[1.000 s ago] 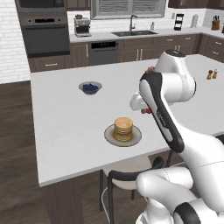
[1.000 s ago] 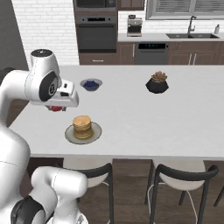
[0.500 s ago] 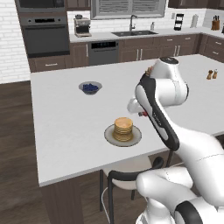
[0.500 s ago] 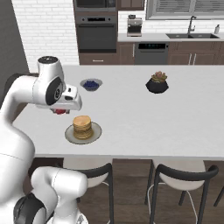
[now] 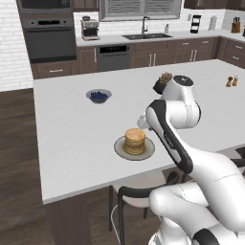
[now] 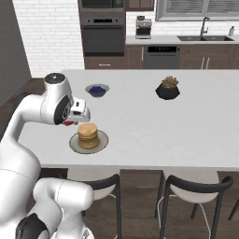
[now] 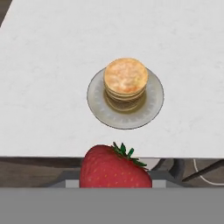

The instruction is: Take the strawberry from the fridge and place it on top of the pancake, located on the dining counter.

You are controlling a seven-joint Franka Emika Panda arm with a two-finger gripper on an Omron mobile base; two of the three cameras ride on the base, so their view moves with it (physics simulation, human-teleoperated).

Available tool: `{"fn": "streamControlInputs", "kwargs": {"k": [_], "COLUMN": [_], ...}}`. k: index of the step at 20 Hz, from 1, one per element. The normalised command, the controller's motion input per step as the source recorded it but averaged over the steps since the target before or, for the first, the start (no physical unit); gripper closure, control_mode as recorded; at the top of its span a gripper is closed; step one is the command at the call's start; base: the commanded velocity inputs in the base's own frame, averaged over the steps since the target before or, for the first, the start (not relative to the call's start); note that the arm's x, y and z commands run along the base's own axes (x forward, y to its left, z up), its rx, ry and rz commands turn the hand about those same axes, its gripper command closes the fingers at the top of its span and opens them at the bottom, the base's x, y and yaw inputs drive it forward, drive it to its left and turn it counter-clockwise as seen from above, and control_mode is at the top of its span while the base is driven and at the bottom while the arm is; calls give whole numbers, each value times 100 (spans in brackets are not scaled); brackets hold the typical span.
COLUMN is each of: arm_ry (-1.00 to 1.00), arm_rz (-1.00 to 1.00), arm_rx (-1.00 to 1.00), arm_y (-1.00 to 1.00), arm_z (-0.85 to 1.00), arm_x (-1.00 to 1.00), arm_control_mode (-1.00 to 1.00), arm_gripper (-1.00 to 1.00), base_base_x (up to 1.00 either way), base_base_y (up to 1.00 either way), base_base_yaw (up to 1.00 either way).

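Note:
My gripper (image 6: 71,122) is shut on the strawberry (image 6: 69,123), a red berry with green leaves that looms large at the bottom of the hand view (image 7: 114,168). It hangs just left of the pancake (image 6: 87,135) in the right base view, slightly above the stack. The golden-brown pancake (image 7: 126,81) sits on a round grey plate (image 7: 98,105) near the front edge of the white dining counter (image 5: 72,139). From the left base the pancake (image 5: 135,140) lies just left of my forearm, which partly hides the hand.
A grey bowl of blue berries (image 6: 97,89) stands farther back on the counter, and a dark potted succulent (image 6: 168,87) sits to the right. Small shakers (image 5: 231,81) are at the far right edge. Black stools (image 6: 191,186) stand below the front edge.
The arm has swung the strawberry a little closer to the pancake stack. The plate and the other things have stayed put.

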Motion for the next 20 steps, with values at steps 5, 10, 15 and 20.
{"fn": "streamControlInputs", "kwargs": {"k": [5, 10, 15, 20], "arm_ry": [1, 0, 0, 0], "arm_rz": [-3, -3, -5, -2], "arm_rx": [0, 0, -1, 0], "arm_y": [0, 4, 4, 1], "arm_z": [0, -3, -12, -20], "arm_x": [32, 28, 26, 23], "arm_control_mode": [-100, -100, -100, -100], "arm_gripper": [100, 100, 100, 100], "base_base_x": [0, 0, 0, 0], "base_base_y": [0, 0, 0, 0], "base_base_yaw": [0, 0, 0, 0]}}
